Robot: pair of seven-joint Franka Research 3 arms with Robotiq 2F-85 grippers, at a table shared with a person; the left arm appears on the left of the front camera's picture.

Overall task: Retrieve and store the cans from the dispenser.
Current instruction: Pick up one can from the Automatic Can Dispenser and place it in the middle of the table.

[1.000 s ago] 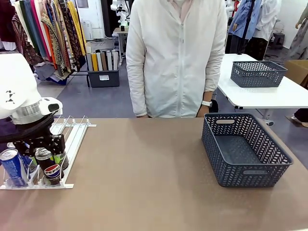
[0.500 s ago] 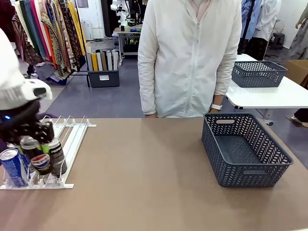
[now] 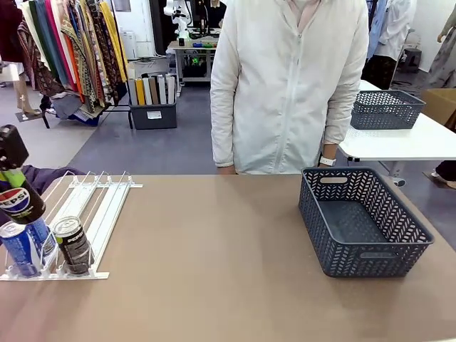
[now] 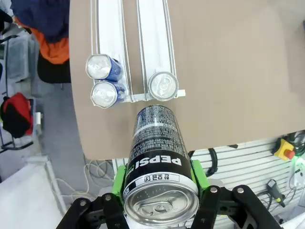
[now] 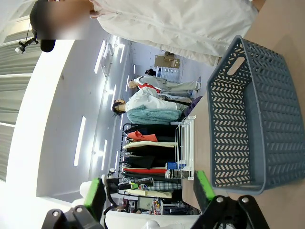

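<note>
- Left hand (image 4: 159,180) is clamped tight on a slim black Pepsi can (image 4: 157,138), held in the air by the near end of the flat white wire-railed dispenser (image 3: 107,206).
- Two blue cans (image 4: 102,67) and one black can (image 3: 73,246) stand at that near end.
- Right hand (image 5: 150,191) gapes wide, holding nothing.
- Dispenser lies on the brown surface (image 3: 214,249).

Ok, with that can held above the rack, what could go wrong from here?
The left gripper pinches the Pepsi can near its top, so it may swing or slip. The grey basket sits far off on the robot's right: a long carry, passing close to the person.
</note>
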